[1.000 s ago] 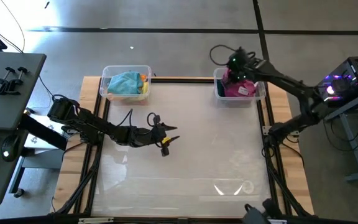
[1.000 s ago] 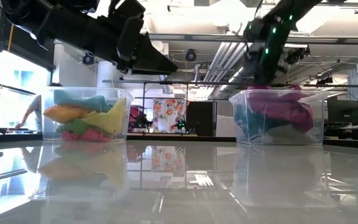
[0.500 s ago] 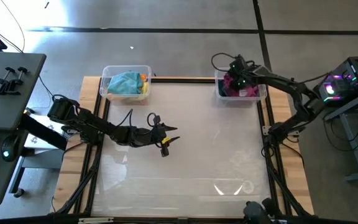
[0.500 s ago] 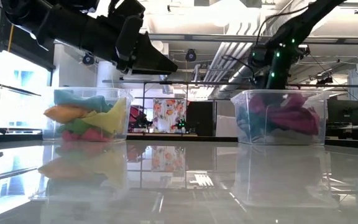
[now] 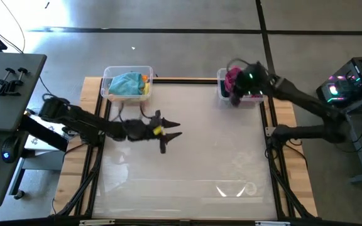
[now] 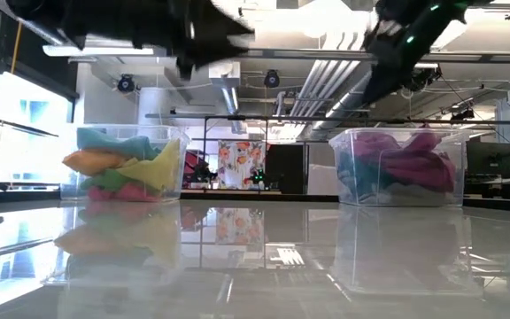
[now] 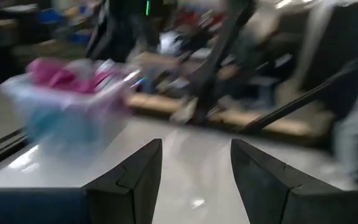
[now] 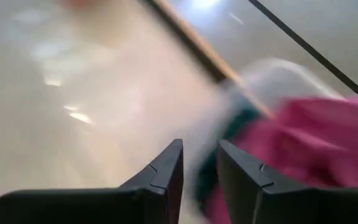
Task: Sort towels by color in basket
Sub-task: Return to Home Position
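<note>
The left arm is raised and stretched over the left half of the table (image 5: 187, 169), from its base at the left edge toward the middle. The left gripper (image 5: 176, 129) points toward the right side. Its fingers (image 7: 135, 180) are spread wide apart with nothing between them, and it is well apart from both bins.

The right arm reaches from its base at the right edge to the far right corner. The right gripper (image 5: 236, 97) hangs at the corner of the right bin (image 5: 259, 95) that faces the middle of the table, tilted downward. Its fingers (image 8: 166, 168) have only a narrow gap and grip nothing. The magenta towel (image 8: 316, 137) and the dark teal towel (image 8: 229, 134) lie in this bin just beyond the fingertips, not touching them.

All the towels that I can see are inside the two clear bins. In the left bin (image 6: 82, 133), at the far left corner, the light blue towel (image 5: 126, 83) is on top. The orange towel (image 6: 91, 159), the yellow towel (image 6: 162, 164), the green towel (image 6: 112, 178) and the pink towel (image 6: 118, 191) lie pressed together under it. In the right bin the magenta one is on top, and the dark teal one is at the side toward the table's middle.

The poster (image 6: 240, 164) in the room behind is too small to read.
</note>
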Controlling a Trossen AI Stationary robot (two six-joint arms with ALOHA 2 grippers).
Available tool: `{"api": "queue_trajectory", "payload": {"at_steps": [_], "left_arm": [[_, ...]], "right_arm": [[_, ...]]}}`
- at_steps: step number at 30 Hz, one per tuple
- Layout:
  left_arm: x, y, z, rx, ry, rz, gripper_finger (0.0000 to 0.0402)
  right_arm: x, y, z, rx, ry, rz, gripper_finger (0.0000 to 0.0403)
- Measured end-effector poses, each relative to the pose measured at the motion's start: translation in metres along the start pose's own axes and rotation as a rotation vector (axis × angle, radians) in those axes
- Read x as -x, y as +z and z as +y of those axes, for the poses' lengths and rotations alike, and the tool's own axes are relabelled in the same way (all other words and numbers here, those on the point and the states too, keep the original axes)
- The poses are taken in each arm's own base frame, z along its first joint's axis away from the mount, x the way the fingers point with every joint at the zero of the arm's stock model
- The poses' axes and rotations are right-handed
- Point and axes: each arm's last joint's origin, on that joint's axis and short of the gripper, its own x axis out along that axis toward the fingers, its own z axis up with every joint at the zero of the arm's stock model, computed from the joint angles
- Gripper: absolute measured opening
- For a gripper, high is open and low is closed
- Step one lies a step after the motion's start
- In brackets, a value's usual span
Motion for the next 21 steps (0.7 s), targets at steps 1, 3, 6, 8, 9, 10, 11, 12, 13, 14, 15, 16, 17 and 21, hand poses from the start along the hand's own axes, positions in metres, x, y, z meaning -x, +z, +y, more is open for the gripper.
{"api": "queue_trajectory", "payload": {"at_steps": [1,3,6,8,9,10,11,12,13,14,15,16,17,21], "left_arm": [[0.002,0.009,0.004,0.013,-0.049,-0.025,0.0179],[0.008,0.023,0.01,0.017,-0.12,-0.066,0.0179],[0.017,0.039,0.022,0.001,-0.124,-0.099,0.0179],[0.023,0.047,0.031,-0.006,-0.093,-0.099,0.0179],[0.026,0.05,0.035,-0.007,-0.078,-0.097,0.0179],[0.029,0.052,0.039,-0.003,-0.065,-0.095,0.0179],[0.031,0.054,0.042,0.005,-0.053,-0.095,0.0179],[0.033,0.057,0.043,0.016,-0.047,-0.098,0.0179],[0.035,0.059,0.044,0.021,-0.044,-0.103,0.0179],[0.037,0.06,0.045,0.025,-0.043,-0.107,0.0179],[0.039,0.062,0.045,0.028,-0.042,-0.11,0.0179],[0.04,0.063,0.046,0.03,-0.033,-0.115,0.0179],[0.042,0.065,0.046,0.031,-0.018,-0.122,0.0179],[0.047,0.07,0.049,0.037,0.058,-0.154,0.0179]], "right_arm": [[0.004,-0.007,0.008,0.02,0.059,-0.042,0.0087],[0.009,-0.023,0.023,0.043,0.173,-0.132,0.0085],[0.013,-0.053,0.043,0.034,0.336,-0.254,0.0083],[0.013,-0.073,0.054,0.041,0.439,-0.32,0.0083],[0.012,-0.084,0.059,0.051,0.481,-0.347,0.0083],[0.011,-0.094,0.063,0.056,0.517,-0.369,0.0083],[0.01,-0.103,0.067,0.059,0.547,-0.391,0.0082],[0.01,-0.111,0.07,0.061,0.577,-0.415,0.0082],[0.009,-0.118,0.073,0.059,0.607,-0.435,0.0082],[0.009,-0.125,0.075,0.062,0.636,-0.454,0.0082],[0.009,-0.131,0.078,0.072,0.664,-0.47,0.0082],[0.009,-0.137,0.08,0.085,0.695,-0.483,0.0082],[0.009,-0.142,0.083,0.107,0.726,-0.495,0.0082],[0.007,-0.161,0.089,0.226,0.815,-0.542,0.0082]]}}
